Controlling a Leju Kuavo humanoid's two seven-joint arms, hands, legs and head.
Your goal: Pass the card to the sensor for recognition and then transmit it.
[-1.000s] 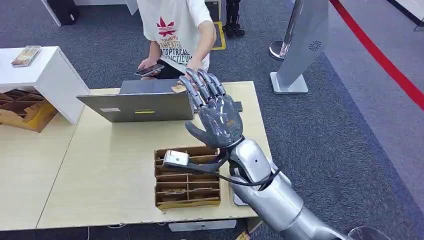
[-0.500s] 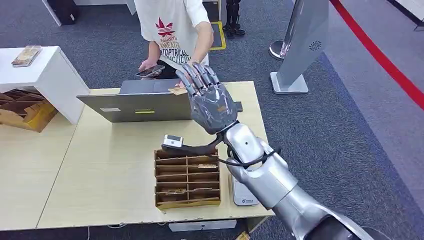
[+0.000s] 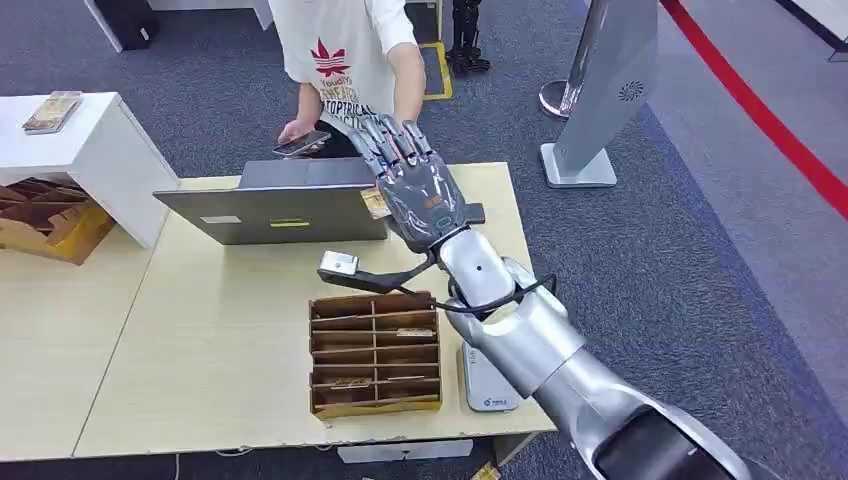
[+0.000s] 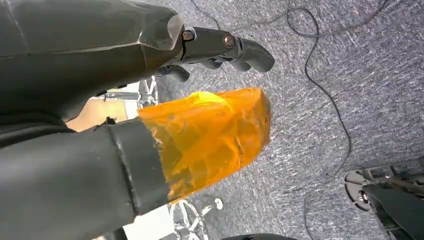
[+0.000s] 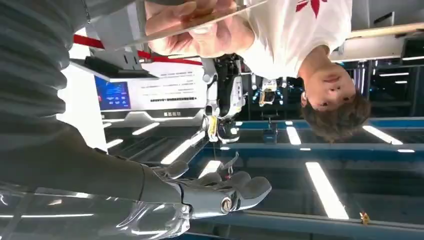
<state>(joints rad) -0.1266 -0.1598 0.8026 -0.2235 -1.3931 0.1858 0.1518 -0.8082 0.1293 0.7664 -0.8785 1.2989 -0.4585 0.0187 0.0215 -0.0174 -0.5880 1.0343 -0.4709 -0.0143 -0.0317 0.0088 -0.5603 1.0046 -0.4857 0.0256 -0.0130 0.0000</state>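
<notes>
My right hand (image 3: 418,190) is stretched out over the far edge of the table toward a person in a white T-shirt (image 3: 345,50). A small tan card (image 3: 374,203) peeks out at its thumb side. In the right wrist view the card (image 5: 220,12) lies edge-on, near my thumb, and the person's hand (image 5: 200,37) grips it. My other fingers (image 5: 225,195) are spread. The white card sensor (image 3: 490,388) lies on the table beside my forearm, partly hidden. My left hand (image 4: 90,55), thumb wrapped in orange tape, hangs over the carpet holding nothing.
A grey laptop (image 3: 275,205) stands at the table's far side. A cardboard divider box (image 3: 375,350) holding a few cards sits at the front. The person holds a phone (image 3: 298,142) in the other hand. A white cabinet (image 3: 90,150) stands left, a grey kiosk (image 3: 600,90) right.
My right arm has reached forward and slightly down from over the divider box toward the person, uncovering the sensor. The person's hand is still behind my fingers.
</notes>
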